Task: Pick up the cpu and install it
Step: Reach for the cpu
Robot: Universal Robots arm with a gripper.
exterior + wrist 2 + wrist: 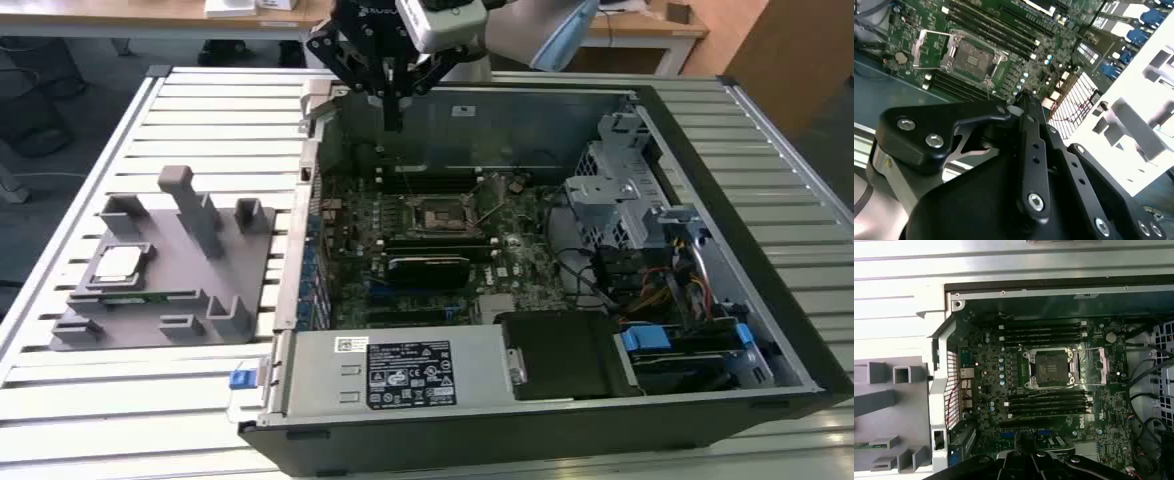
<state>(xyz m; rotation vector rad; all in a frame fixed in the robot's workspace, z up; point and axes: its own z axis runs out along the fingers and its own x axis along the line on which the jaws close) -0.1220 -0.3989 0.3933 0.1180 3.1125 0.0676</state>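
One cpu [118,263], a flat square with a shiny silver-grey top, is seen in the exterior view. It lies on a matte grey moulded holder [200,300] on the slatted metal desk [80,400], at the exterior view's left of the open computer case [747,260]. The black tool [391,118] is seen clenched and empty above the case's far edge, well apart from the cpu. One square socket [1050,366], framed in bright metal, is shown in the first wrist view.

I cannot read any words or numbers here. In the exterior view, a black label [410,373] with tiny white print sits on the grey box [318,385], lower middle of the frame. A small white sticker [350,344] sits just left of that label. Another white sticker [463,110] is on the back wall [547,125], upper middle. All the print is too small to read.
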